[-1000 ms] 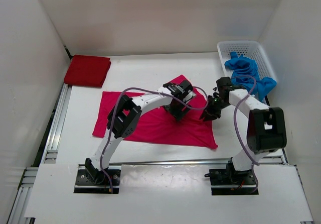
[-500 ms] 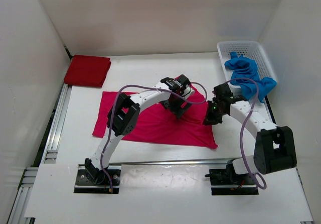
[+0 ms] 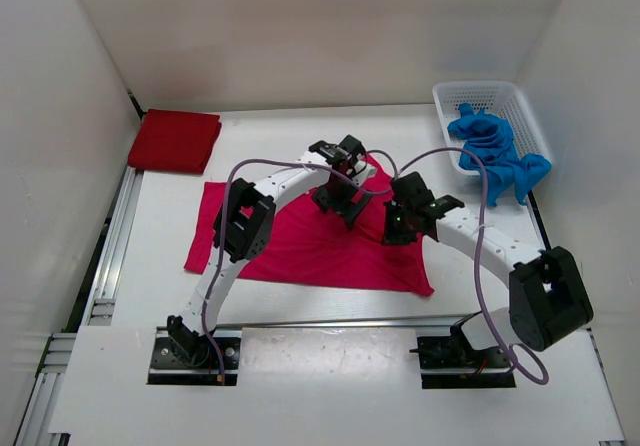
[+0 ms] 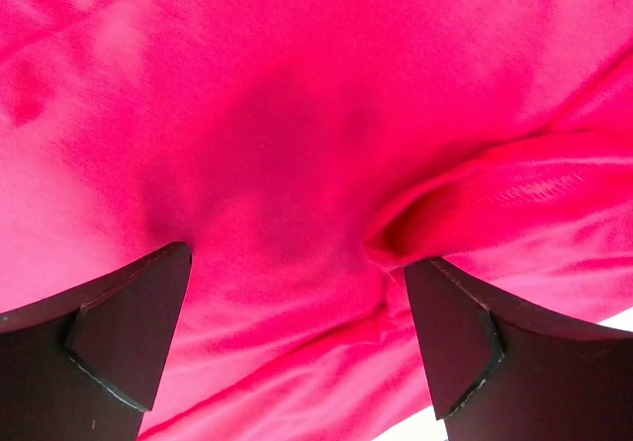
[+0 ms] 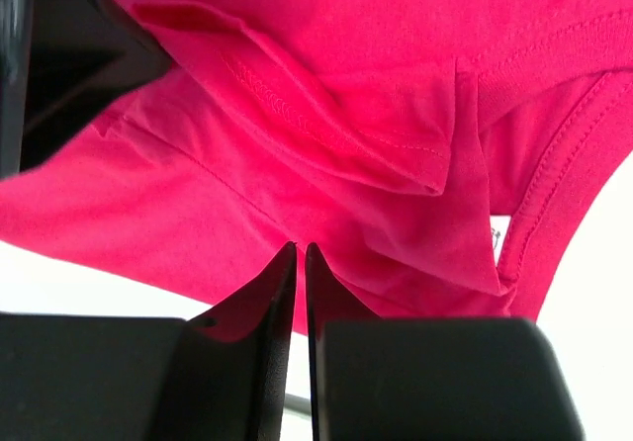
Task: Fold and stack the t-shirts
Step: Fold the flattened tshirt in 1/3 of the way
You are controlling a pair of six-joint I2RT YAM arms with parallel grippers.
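Observation:
The magenta-pink t-shirt (image 3: 300,251) lies spread in the middle of the table, with a fold bunched near its top right. My left gripper (image 3: 340,201) hangs just over its upper middle, jaws wide open around bare cloth (image 4: 297,115), holding nothing (image 4: 297,263). My right gripper (image 3: 395,234) is at the shirt's right edge, its fingers (image 5: 277,293) shut above the pink cloth (image 5: 346,65), holding nothing. The dark red t-shirt (image 3: 174,140) lies folded at the back left. Hanging out of the basket is the crumpled bright blue t-shirt (image 3: 495,151).
The white mesh basket (image 3: 480,88) stands at the back right corner. White walls enclose the table on three sides. A metal rail (image 3: 110,256) runs along the left edge. Purple cables loop over both arms.
The right gripper has closed and moved left over the pink shirt's right edge. The left gripper has opened fully and shifted a little back.

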